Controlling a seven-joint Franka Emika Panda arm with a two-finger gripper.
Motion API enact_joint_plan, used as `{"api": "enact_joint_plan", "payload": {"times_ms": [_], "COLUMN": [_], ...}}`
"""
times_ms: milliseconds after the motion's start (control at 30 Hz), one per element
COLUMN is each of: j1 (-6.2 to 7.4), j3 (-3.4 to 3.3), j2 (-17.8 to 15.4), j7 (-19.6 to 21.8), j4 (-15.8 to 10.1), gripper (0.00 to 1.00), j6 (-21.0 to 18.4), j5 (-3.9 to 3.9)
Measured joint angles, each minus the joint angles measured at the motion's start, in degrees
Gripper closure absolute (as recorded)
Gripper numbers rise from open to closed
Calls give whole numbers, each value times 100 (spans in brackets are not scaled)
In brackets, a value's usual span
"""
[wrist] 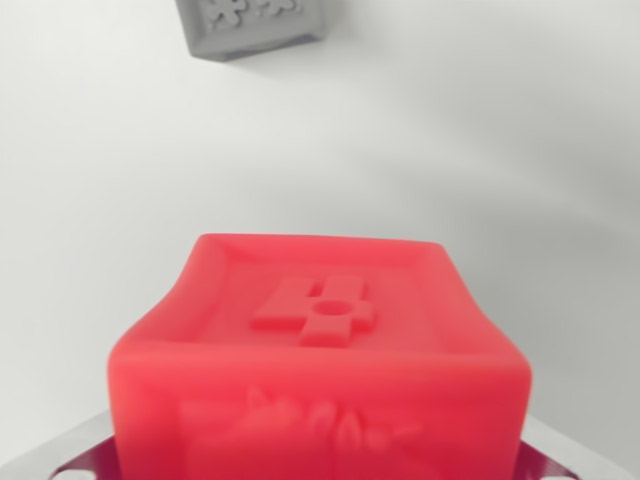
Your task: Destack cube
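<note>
Only slivers of the end effector (320, 470) are seen along the bottom edge of the wrist view. Flat, pale grey metallic plates are visible at the lower left and lower right corners. Reddish tinting is noted on the left plate. No cables, screws or markings can be made out.
</note>
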Motion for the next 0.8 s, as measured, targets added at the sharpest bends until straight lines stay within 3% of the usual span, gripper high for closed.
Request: {"api": "enact_joint_plan", "payload": {"times_ms": [800], "j1": [-157], "j3": [-197], "j2": [-235], "j7": [194], "j4": [-634], "gripper": [100], "j6": [404], "j5": [57]}}
